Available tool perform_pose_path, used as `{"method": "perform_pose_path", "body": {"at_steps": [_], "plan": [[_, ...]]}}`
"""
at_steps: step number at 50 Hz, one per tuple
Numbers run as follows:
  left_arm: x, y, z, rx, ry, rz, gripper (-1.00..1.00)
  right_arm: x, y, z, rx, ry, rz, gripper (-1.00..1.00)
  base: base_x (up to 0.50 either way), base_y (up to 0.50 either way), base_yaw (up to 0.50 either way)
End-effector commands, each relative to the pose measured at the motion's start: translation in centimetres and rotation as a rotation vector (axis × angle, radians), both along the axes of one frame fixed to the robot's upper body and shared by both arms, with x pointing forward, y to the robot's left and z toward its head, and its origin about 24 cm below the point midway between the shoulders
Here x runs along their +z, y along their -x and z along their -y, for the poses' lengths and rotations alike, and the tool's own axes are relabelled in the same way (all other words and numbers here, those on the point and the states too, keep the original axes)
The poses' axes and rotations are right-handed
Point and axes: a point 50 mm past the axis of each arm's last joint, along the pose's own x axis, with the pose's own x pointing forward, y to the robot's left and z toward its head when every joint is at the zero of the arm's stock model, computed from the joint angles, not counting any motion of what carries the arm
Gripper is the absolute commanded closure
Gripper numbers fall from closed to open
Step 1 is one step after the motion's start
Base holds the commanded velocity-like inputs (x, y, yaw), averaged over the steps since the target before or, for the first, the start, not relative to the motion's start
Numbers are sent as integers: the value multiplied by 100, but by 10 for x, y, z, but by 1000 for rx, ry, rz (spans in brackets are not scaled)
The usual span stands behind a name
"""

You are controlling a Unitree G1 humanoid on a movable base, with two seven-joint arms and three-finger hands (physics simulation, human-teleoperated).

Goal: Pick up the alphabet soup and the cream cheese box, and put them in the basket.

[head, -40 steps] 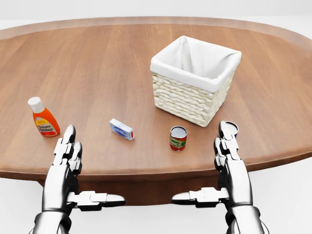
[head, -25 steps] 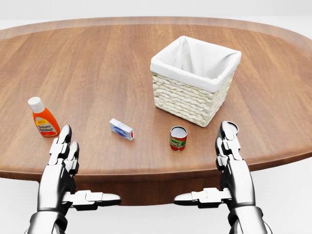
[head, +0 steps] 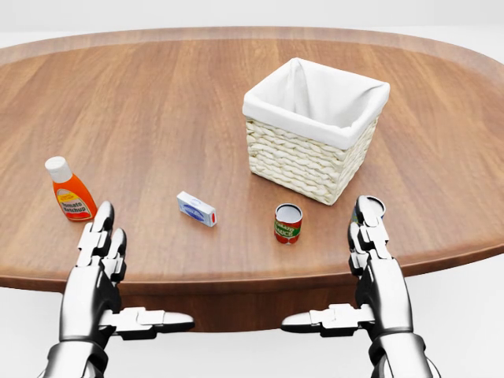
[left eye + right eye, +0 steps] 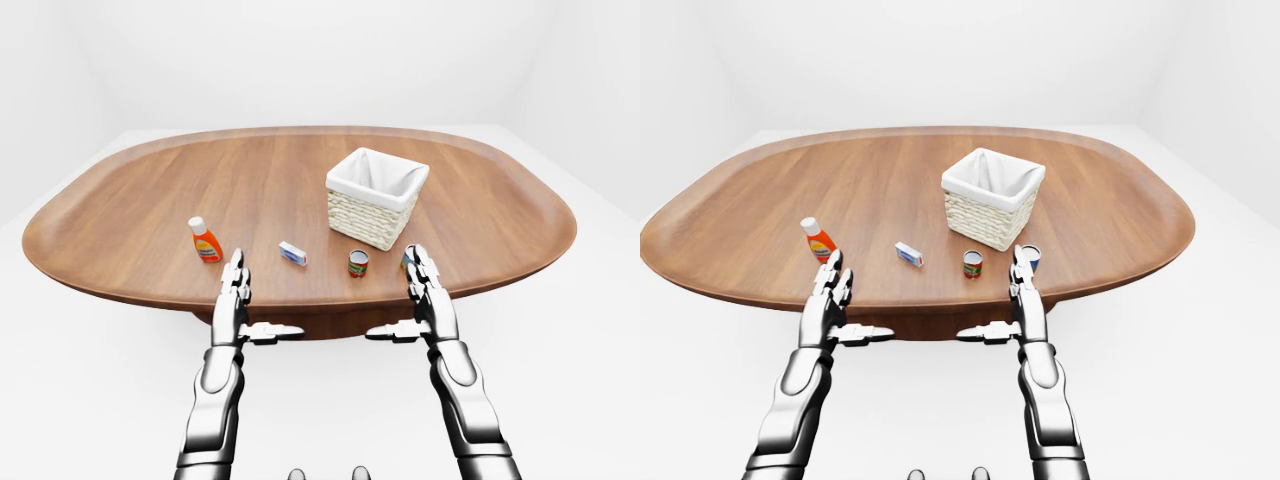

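The tomato sauce can (image 3: 288, 223), with a red and green label, stands upright near the table's bottom edge in the head view, just below the basket (image 3: 303, 161). The basket is woven, with a white liner. To the can's left lies the cream cheese box (image 3: 196, 209), small, white and blue. My left hand (image 3: 142, 272) is open over the table edge, below and left of the box. My right hand (image 3: 329, 266) is open too, to the right of the can. Neither hand touches anything.
An orange sauce bottle (image 3: 69, 191) with a white cap stands on the left of the oval wooden table (image 3: 157, 102), just above my left hand. A second, blue-labelled can (image 4: 1032, 256) is partly hidden behind my right fingertips (image 3: 367, 214).
My left hand has drifted slightly left and down. The right hand has barely moved, and the objects are where they were.
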Motion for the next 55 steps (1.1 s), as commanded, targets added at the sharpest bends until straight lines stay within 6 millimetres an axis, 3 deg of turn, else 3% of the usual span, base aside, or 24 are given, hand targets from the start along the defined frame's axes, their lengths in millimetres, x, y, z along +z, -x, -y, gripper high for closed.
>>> {"method": "perform_pose_path", "body": {"at_steps": [1, 55], "plan": [[-3, -1, 0, -2, -13, 2, -100, -1, 0, 0, 1, -2, 0, -100, 0, 0, 0], [-1, -1, 1, 5, -24, 12, -100, 0, 0, -1, 7, 0, 7, -100, 0, -20, 0]]}}
